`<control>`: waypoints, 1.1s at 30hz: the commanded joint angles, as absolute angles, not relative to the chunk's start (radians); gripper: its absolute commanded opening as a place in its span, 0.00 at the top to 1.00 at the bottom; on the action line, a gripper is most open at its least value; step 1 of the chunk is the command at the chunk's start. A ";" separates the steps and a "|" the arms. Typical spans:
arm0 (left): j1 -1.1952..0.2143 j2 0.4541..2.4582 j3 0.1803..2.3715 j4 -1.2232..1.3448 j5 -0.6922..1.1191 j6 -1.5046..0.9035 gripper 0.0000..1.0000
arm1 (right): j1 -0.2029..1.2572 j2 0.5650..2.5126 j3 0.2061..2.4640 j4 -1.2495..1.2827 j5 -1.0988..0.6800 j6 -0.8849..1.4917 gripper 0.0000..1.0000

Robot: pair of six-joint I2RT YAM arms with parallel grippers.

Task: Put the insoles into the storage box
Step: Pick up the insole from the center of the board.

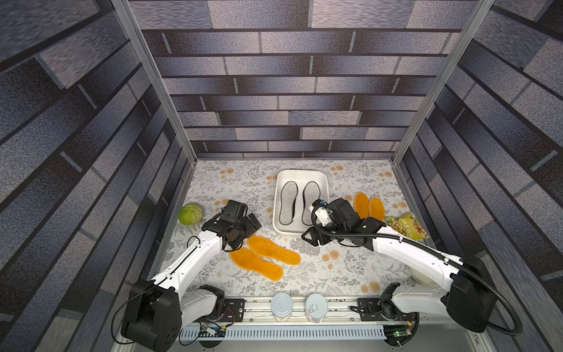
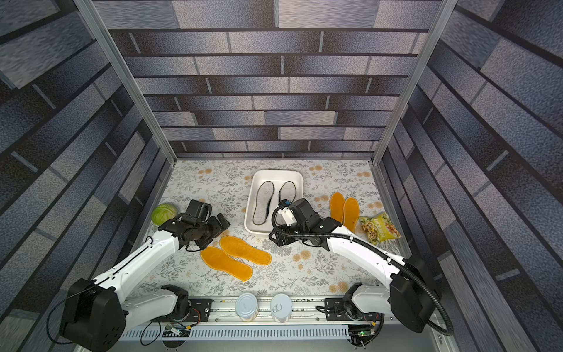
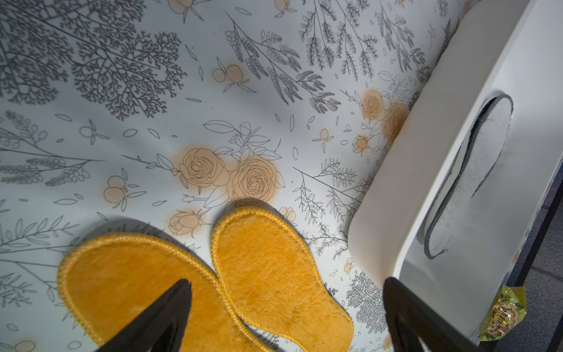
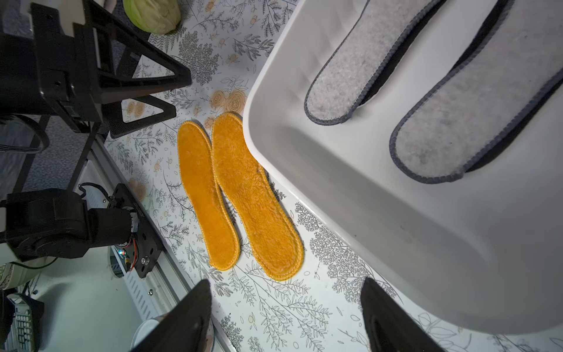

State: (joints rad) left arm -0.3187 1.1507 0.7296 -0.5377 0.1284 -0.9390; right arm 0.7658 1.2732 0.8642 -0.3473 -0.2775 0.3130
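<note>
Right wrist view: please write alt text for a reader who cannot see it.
Two grey insoles lie side by side in the white box; two orange insoles lie on the flowered table beside it. The right gripper and the left gripper are open and empty.

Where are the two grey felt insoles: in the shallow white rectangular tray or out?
In: both grey felt insoles lie side by side within the tray.

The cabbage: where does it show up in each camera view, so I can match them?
Top views: cabbage at the left edge of the table.
Left wrist: not in it.
Right wrist: beyond the left gripper, cut off by the frame edge.
Shared landmark: the white storage box, visible in all four views.
</note>
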 commanded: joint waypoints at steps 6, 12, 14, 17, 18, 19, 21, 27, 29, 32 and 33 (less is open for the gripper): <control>-0.301 1.135 0.712 -0.531 0.149 -0.908 0.00 | 0.804 1.299 0.910 -0.311 -0.241 0.295 0.22; -0.295 1.120 0.717 -0.533 0.135 -0.904 0.00 | 0.807 1.290 0.915 -0.311 -0.208 0.277 0.22; -0.290 1.120 0.722 -0.537 0.129 -0.906 0.00 | 0.806 1.288 0.917 -0.320 -0.199 0.263 0.22; -0.282 1.126 0.726 -0.536 0.133 -0.904 0.00 | 0.807 1.294 0.923 -0.324 -0.193 0.246 0.22; -0.281 1.129 0.725 -0.535 0.135 -0.905 0.00 | 0.807 1.298 0.926 -0.326 -0.191 0.243 0.22; -0.280 1.130 0.723 -0.532 0.138 -0.904 0.00 | 0.807 1.302 0.931 -0.328 -0.187 0.241 0.22; -0.281 1.133 0.720 -0.530 0.145 -0.906 0.00 | 0.806 1.305 0.937 -0.330 -0.179 0.239 0.22; -0.279 1.123 0.714 -0.529 0.146 -0.904 0.00 | 0.807 1.286 0.930 -0.311 -0.170 0.237 0.22; -0.278 1.123 0.716 -0.528 0.148 -0.904 0.00 | 0.806 1.278 0.925 -0.310 -0.177 0.236 0.22; -0.277 1.129 0.716 -0.529 0.156 -0.907 0.00 | 0.807 1.273 0.910 -0.304 -0.181 0.240 0.22; -0.278 1.129 0.714 -0.525 0.161 -0.906 0.00 | 0.808 1.274 0.909 -0.307 -0.177 0.243 0.22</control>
